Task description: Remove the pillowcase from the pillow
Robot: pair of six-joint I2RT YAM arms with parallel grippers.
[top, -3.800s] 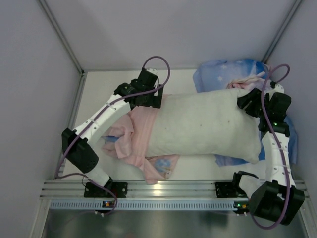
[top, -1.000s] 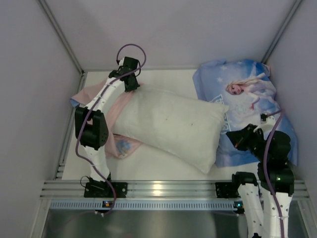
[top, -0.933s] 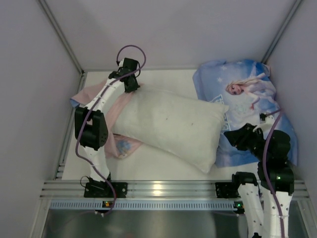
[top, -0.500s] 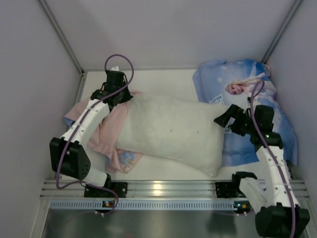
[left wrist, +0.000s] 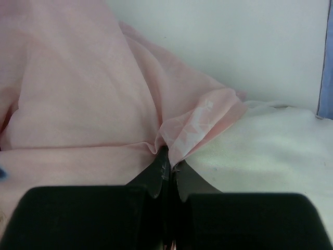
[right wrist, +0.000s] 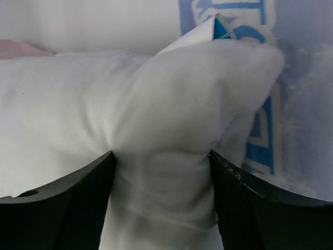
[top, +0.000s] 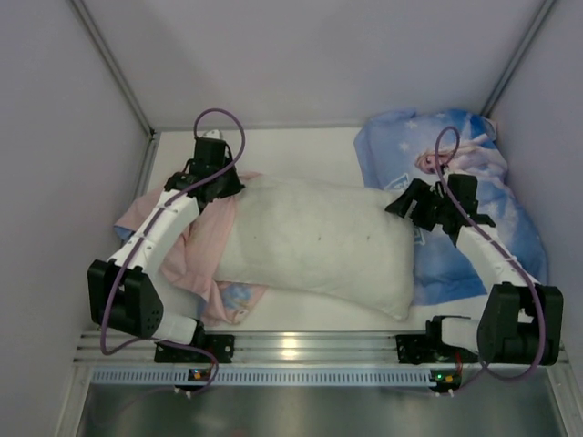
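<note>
Pillowcase (top: 196,241) is bunched pink side out round the L end of the pillow (top: 314,238), directly under my left gripper (top: 217,182) and trailing from there back twd the arm bases. A small blue printed patch of it shows at the near edge, well behind the gripper. On the left wrist cam the pink cloth (left wrist: 78,99) fills most of the view ahead of the tips, w/ the white pillow (left wrist: 270,151) ahead on the other side. Left gripper (left wrist: 167,159) is closed right down, tips together, w/ a fold of pink cloth pinched between them just where cloth meets pillow

Pillow lies lengthwise on the table (top: 301,150) between the two grippers. Most of it is bare white w/ faint specks. Right gripper (top: 407,202) is at its R end. On the right wrist cam the right gripper (right wrist: 161,159) is spread wide, w/ the end of the pillow (right wrist: 171,114) stuffed between the fingers. The stuffing puckers in against both of them, so I read it as still closing on the pillow, only as wide as the squeezed end

Ahead of the right gripper and off to its R lies a second pillow (top: 474,164) in blue princess print, partly under the white corner. Its blue print (right wrist: 291,78) shows just past that corner on the wrist cam
</note>
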